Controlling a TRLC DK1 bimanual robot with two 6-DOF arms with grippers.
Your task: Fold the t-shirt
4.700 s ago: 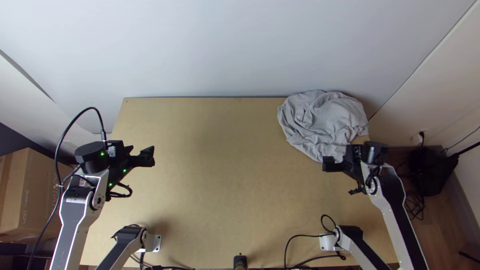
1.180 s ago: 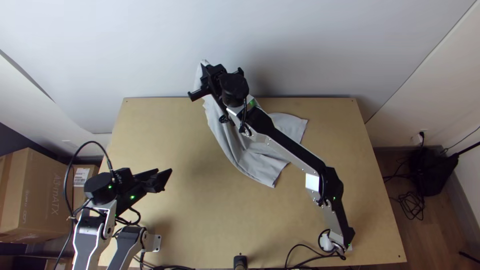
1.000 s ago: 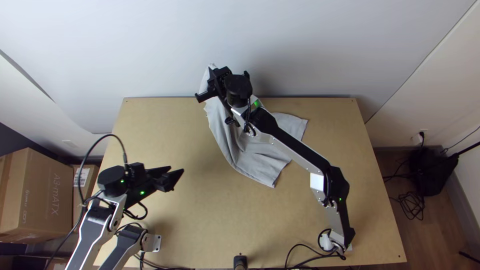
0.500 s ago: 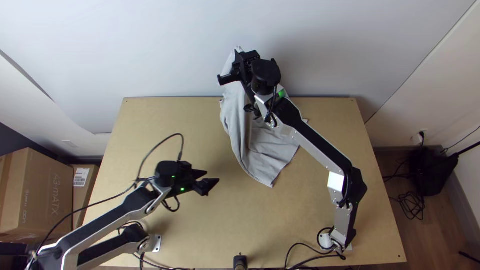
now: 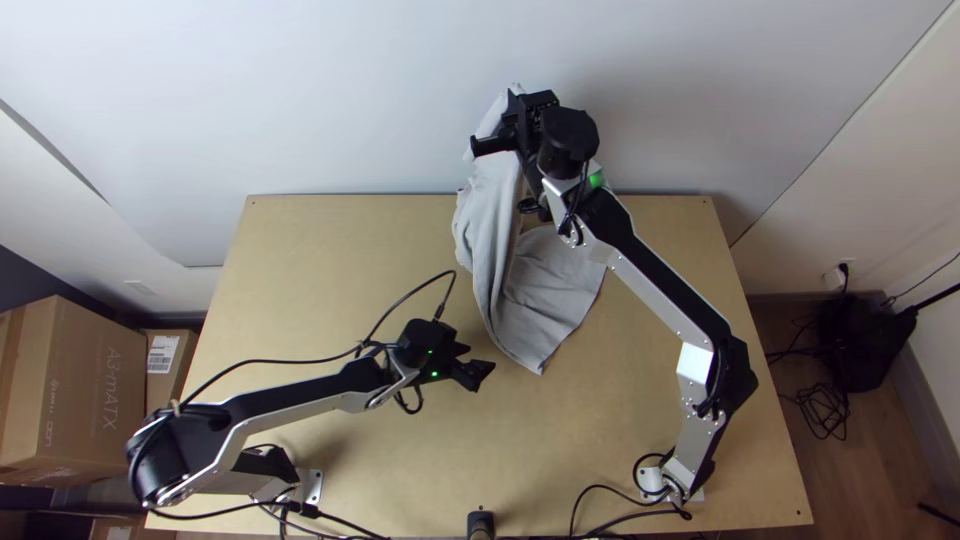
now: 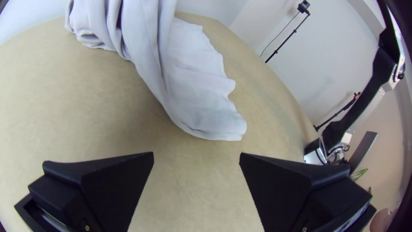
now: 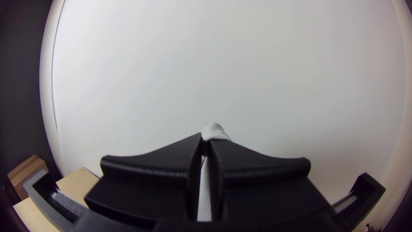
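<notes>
Over the wooden surface [image 5: 640, 420] drapes a creased grey t-shirt [image 5: 545, 290], its raised end pinched by the right gripper [image 5: 515, 104]; the left gripper [image 5: 478, 360] gapes; behind the surface, a white wall [image 5: 330, 90].

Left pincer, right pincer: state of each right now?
Left pincer: open, holding nothing.
Right pincer: closed on the light grey t-shirt, gripping a raised part of it.
</notes>
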